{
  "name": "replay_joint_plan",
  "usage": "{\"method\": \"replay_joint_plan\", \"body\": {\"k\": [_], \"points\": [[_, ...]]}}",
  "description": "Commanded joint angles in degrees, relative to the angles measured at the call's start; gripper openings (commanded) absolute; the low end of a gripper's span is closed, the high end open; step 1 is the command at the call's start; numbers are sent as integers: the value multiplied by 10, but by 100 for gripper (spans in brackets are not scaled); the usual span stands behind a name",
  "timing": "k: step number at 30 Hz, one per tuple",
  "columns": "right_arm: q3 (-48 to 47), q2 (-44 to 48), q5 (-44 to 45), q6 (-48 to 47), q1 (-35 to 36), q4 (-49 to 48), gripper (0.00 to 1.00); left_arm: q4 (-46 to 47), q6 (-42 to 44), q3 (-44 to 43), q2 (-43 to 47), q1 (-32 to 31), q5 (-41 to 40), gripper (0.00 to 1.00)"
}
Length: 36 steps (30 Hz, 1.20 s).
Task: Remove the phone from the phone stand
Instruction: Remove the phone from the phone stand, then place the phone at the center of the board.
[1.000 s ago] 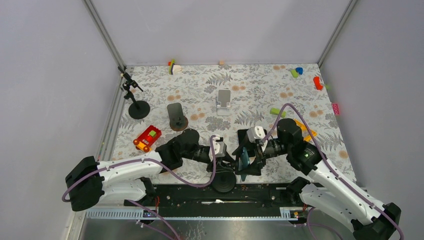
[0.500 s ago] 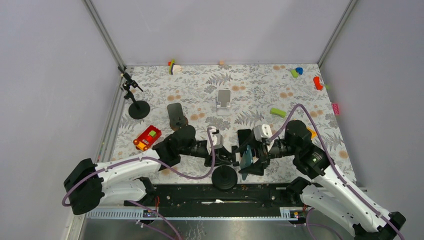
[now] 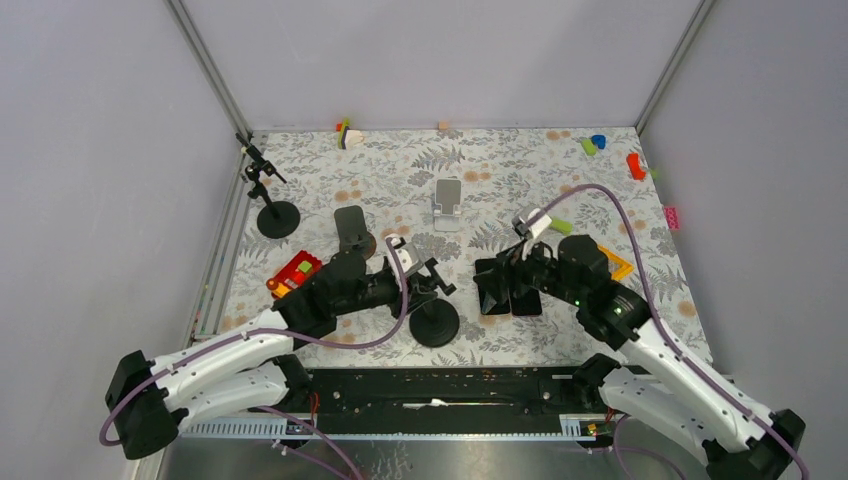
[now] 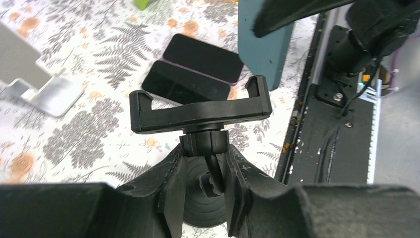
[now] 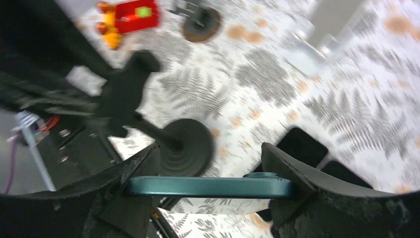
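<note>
Phone (image 5: 208,187), flat teal slab, clamped in right claw (image 5: 210,172); left claw (image 4: 204,164) seemingly pinches stand (image 4: 198,106).

Soft light is falling evenly on the table (image 3: 500,170), shadows faint; beyond the right gripper (image 5: 210,166) the view is smearing with motion blur, while ahead of the left gripper (image 4: 205,166) detail is showing crisp
</note>
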<state>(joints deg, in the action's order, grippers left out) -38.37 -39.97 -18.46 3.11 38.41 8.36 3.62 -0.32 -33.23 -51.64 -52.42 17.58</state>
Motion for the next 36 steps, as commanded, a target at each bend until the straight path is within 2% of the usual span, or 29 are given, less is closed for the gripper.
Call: {"method": "replay_joint_plan", "body": {"k": [1, 5, 8, 10, 14, 22, 26, 36], "points": [[-62, -56, 233, 95, -1, 52, 0, -15, -25, -49, 17, 5, -81, 0], [-125, -139, 371, 125, -4, 167, 0, -33, -44, -56, 19, 10, -122, 0], [-160, -194, 411, 143, -31, 240, 0, -32, -51, -49, 28, 12, -138, 0], [-161, -215, 415, 136, -58, 250, 0, -27, -48, -42, 37, 12, -137, 0], [-133, -248, 452, 89, -97, 205, 0, -26, -42, -34, 50, 13, -136, 0], [-155, -373, 440, -2, -163, 187, 0, -86, -11, -60, 56, 13, -114, 0], [-158, -417, 399, -16, -194, 169, 0, -101, -1, -62, 68, 13, -116, 0], [-157, -499, 377, -16, -220, 174, 0, -101, -1, -56, 76, 13, -112, 0]]}}
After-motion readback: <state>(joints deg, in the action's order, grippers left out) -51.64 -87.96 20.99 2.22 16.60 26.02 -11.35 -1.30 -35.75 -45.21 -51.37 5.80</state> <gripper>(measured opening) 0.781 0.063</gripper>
